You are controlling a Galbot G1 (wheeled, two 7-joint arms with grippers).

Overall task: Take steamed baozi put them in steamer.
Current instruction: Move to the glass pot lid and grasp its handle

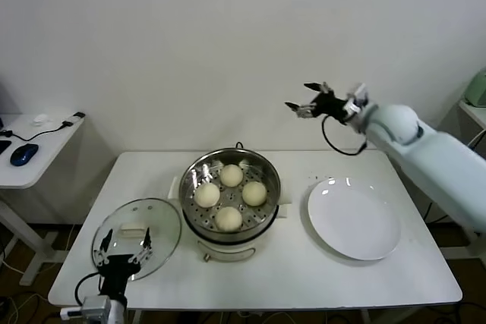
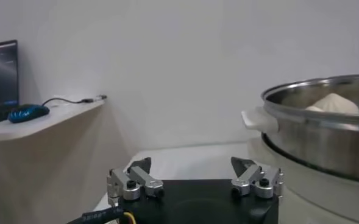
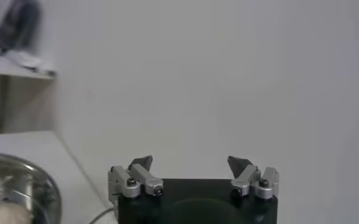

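Four steamed baozi [image 1: 230,196] sit in the steamer [image 1: 269,176] at tabletop [image 1: 304,278] center. Left tool [image 1: 121,252] hovers at 8 o'clock over the glass lid [image 1: 163,225], spread wide, empty. Right tool [image 1: 313,99] hangs raised at 1 o'clock, likewise.

Four buns [image 1: 231,196] are sitting in one steamer [image 1: 266,210]; one plate [image 1: 354,218] and one glass lid [image 1: 137,237] are lying on the tabletop [image 1: 304,278].

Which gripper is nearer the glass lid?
Left. The left gripper is low at the table's near-left corner, open, right over the glass lid. The right gripper is raised, open, beyond the plate, across the steamer from the lid.
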